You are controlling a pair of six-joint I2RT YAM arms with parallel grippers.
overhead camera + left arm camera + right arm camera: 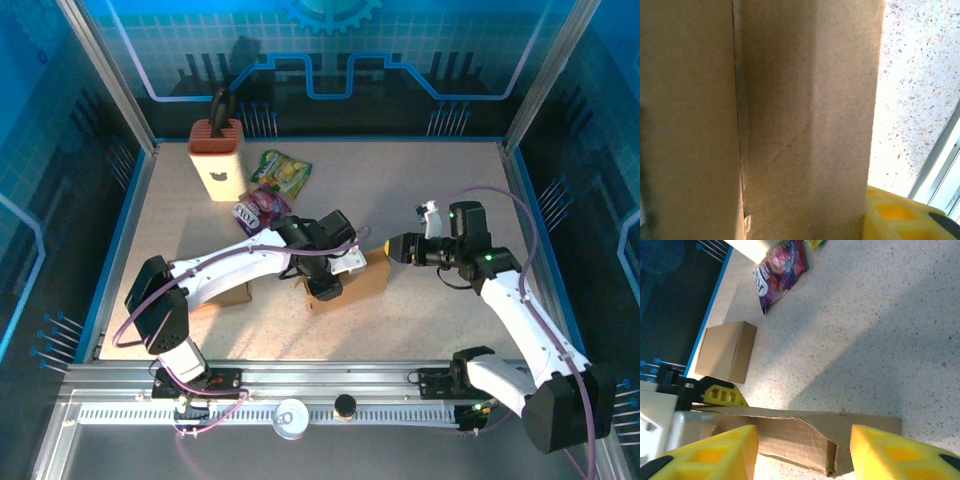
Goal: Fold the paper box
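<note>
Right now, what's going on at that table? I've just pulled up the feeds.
Both arms are on the paper box in the middle of the table. The left gripper is down on it, with cardboard pressed close to its camera; I can't tell whether it is clamped. The right gripper faces the box's right end with its jaws open, holding nothing. The box looks only partly formed. A second box lies apart, to the left.

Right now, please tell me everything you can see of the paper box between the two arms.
The paper box is plain brown cardboard, creased and only partly folded, with a loose flap at one end. It lies on the speckled table near the centre. The left hand is against it, grip unclear; the right hand stands open at its right end.
</note>
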